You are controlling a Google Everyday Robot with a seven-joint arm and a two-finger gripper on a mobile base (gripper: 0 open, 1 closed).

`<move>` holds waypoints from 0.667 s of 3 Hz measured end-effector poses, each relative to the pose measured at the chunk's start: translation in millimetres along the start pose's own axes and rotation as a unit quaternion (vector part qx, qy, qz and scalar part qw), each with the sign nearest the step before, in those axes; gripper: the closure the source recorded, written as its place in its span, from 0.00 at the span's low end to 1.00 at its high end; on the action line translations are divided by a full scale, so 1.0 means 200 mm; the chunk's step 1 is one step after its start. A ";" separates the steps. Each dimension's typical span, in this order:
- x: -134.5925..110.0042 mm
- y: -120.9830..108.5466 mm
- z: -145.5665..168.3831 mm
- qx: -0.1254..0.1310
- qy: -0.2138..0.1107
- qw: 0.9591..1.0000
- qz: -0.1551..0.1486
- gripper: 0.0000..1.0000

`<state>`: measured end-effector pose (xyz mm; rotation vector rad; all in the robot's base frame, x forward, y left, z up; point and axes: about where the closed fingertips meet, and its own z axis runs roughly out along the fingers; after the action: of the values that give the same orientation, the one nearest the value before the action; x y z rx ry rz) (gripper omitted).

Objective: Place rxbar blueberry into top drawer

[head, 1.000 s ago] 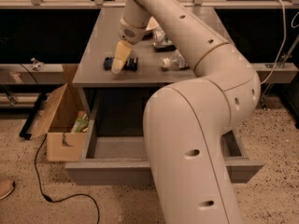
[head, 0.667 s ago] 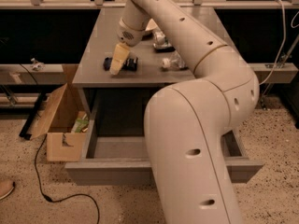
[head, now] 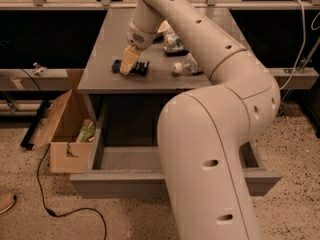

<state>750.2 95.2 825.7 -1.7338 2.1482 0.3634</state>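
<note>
**Q:** Where is the gripper positioned?

**A:** The gripper [head: 128, 66] is held down at the front left part of the table [head: 100, 81], directly upon the rxbar blueberry [head: 142, 68]. Whether the gripper is spread or closed on the bar cannot be told, as its tip is seen from one side only.

**Q:** Where is the bar located?

**A:** The bar is laid flat on the table, with dark ends seen on both sides of the gripper. The top drawer [head: 125, 184] is pulled fully out below the table.

**Q:** What is changed against the earlier frames?

**A:** A slight displacement is observed. The gripper and the bar are slightly shifted, and only the drawer is found in the same position as one second ago.
</note>
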 end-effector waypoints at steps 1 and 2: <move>-0.01 0.00 -0.01 0.000 0.000 1.000 0.000 0.83; 0.01 0.02 -0.14 0.012 -0.040 0.999 0.000 1.00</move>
<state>742.9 81.7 850.3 -1.6786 2.0874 0.3979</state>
